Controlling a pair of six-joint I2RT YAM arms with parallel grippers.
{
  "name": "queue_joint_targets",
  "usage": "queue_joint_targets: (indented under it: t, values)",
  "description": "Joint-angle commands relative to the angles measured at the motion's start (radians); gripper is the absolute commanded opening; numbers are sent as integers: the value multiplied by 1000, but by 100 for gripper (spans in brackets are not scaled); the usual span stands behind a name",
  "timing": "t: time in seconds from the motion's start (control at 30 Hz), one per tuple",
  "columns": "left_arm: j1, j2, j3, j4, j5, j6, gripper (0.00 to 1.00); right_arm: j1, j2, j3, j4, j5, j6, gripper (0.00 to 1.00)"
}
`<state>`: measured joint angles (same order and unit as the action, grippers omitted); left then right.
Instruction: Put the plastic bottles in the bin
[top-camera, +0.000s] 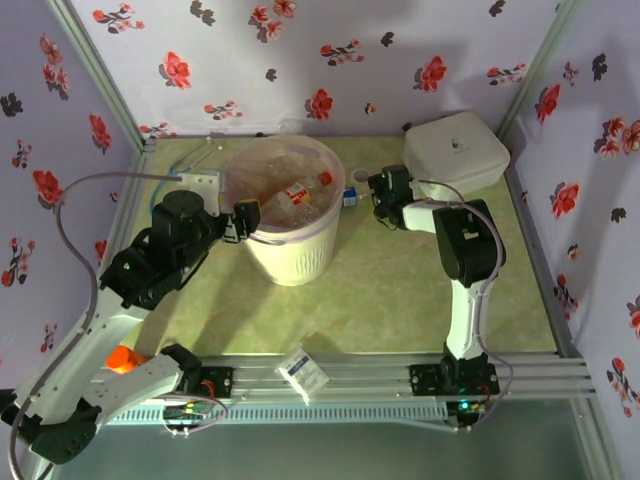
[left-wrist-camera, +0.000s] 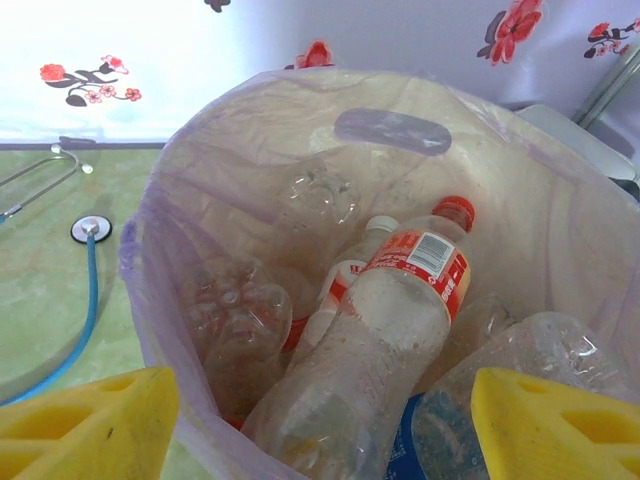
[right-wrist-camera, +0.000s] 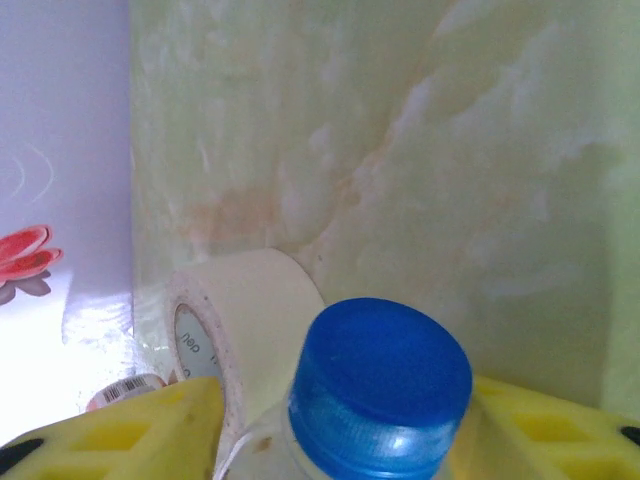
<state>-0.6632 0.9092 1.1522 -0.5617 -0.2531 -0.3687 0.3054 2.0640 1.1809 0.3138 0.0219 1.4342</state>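
1. Right pincer (right-wrist-camera: 330, 440): the yellow fingers sit on either side of a small clear plastic bottle with a blue cap (right-wrist-camera: 380, 375), close against it. You cannot tell whether they are clamped on it.
2. That bottle is on the pale green table, just right of the bin and outside it.
3. Left pincer (left-wrist-camera: 320, 430): fingers apart and empty, hanging over the rim of the round white ribbed bin with its pinkish liner (top-camera: 290, 262).
4. Done: several crushed clear bottles lie in the bin, with a red-capped, red-labelled one (left-wrist-camera: 400, 300) on top.
5. Left: by the top view, the blue-capped bottle looks like the last loose one.
6. Leave the white tape roll (right-wrist-camera: 250, 310) beside it.
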Motion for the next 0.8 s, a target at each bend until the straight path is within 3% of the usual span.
queue_joint_targets:
  t: [0.0,0.47,0.63,0.77]
  values:
    - [-7,-21,-14,-13,-35,-13,78,-11,-49,-28,6,25,-19,53]
    - [43,-72,-4,2,2,-53,86,-49,-344,-137,-92,75,-194,39]
    - [90,-64,2,-32,2,-83,87,-75,-513,-127,-240,139,-398,30]
    - [120,-56,-8,-24,30,-92,88,-95,-617,-80,-405,170,-534,30]
